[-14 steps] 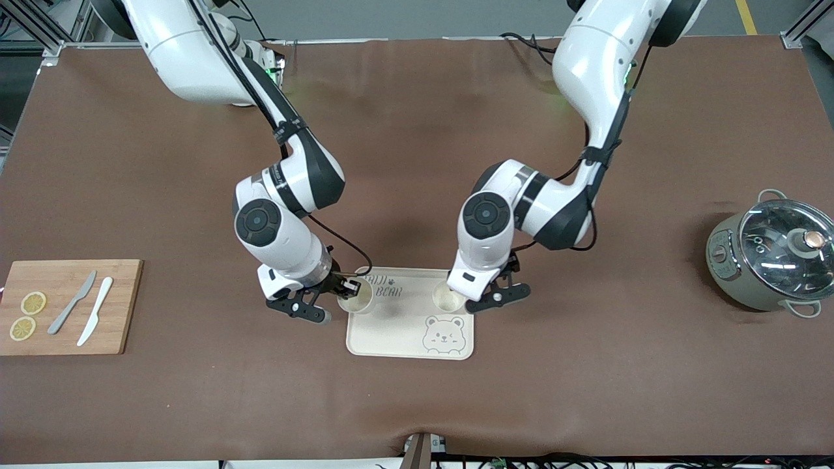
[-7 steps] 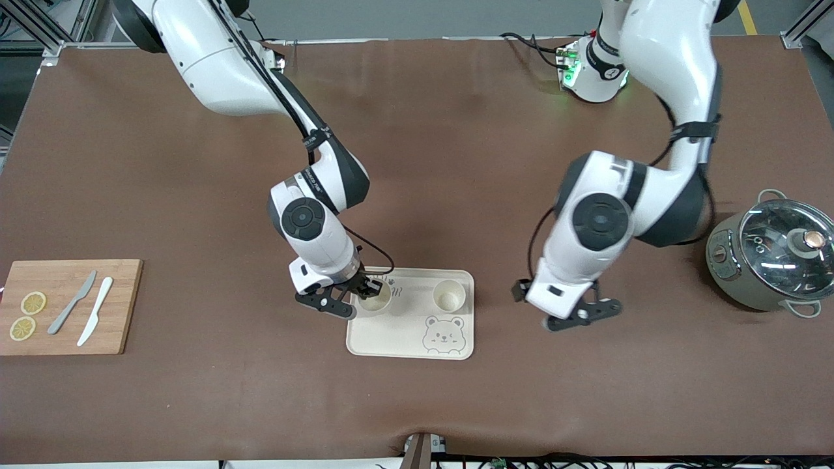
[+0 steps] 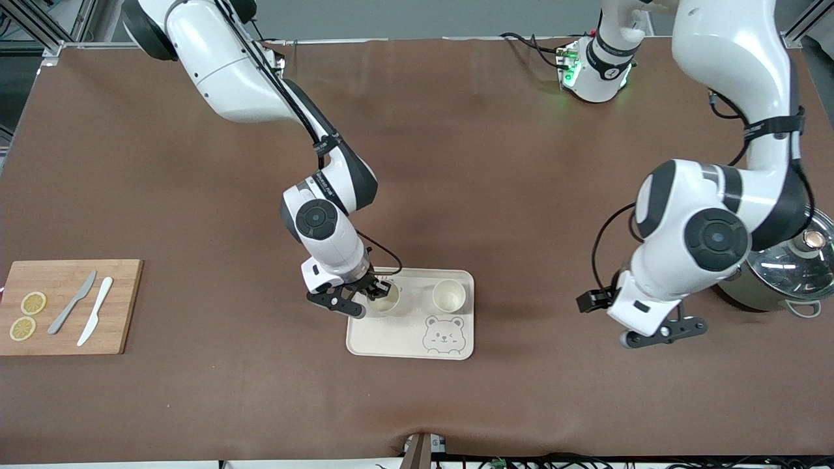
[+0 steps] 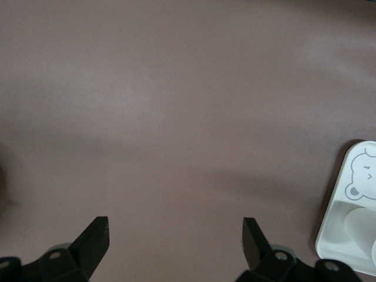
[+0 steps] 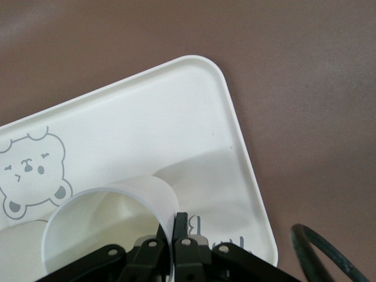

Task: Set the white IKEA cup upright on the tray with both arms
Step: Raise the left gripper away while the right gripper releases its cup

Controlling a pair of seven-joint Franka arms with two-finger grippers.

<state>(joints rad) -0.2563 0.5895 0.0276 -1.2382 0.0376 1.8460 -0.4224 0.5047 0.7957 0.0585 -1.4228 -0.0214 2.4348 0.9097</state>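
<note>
Front view, left end effector wide, withdrawn toward pot, right end effector pinching cup (upright) over tray.

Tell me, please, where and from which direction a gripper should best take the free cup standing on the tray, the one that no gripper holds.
Probably the rim wall, from straight above. The free cup stands upright and open on the tray, so one finger can go inside and one outside, as the right gripper pinches the other cup. The open left gripper is withdrawing over bare table.

Two cups crowd the tray's upper half; bare tablecloth surrounds it.
</note>
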